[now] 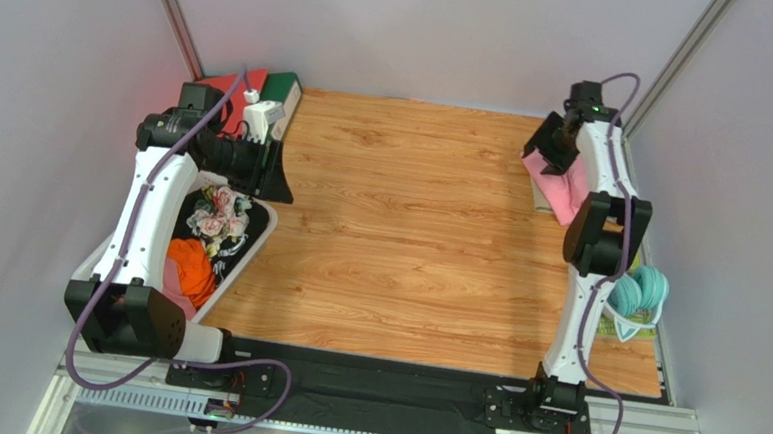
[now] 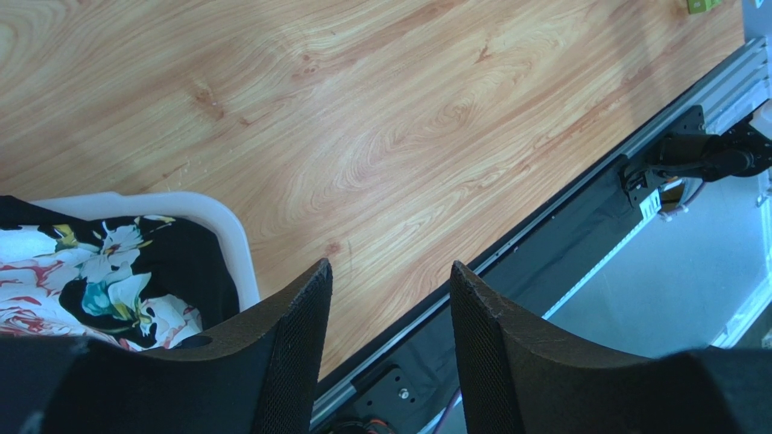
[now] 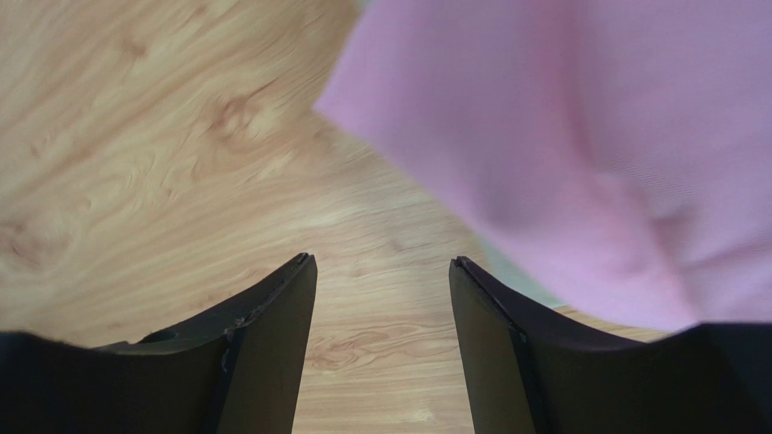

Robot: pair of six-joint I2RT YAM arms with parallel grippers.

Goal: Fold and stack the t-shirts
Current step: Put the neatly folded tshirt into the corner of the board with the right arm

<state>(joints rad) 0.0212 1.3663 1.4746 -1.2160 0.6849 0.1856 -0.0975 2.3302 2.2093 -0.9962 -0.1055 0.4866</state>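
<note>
A light pink t-shirt (image 1: 562,191) lies folded at the back right of the wooden table, and it fills the upper right of the right wrist view (image 3: 589,154). A thin pale cloth edge (image 3: 509,271) shows under it; I cannot tell if this is the khaki-beige tee. My right gripper (image 1: 543,148) is open and empty, just left of the pink shirt's edge and above the bare table (image 3: 381,262). My left gripper (image 1: 273,177) is open and empty at the back left, above the table beside the basket (image 2: 390,271).
A white basket (image 1: 244,256) at the left holds a black floral cloth (image 2: 109,271), an orange cloth (image 1: 191,266) and a pink cloth. Red and green items (image 1: 263,88) stand at the back left. A teal object (image 1: 640,290) lies at the right edge.
</note>
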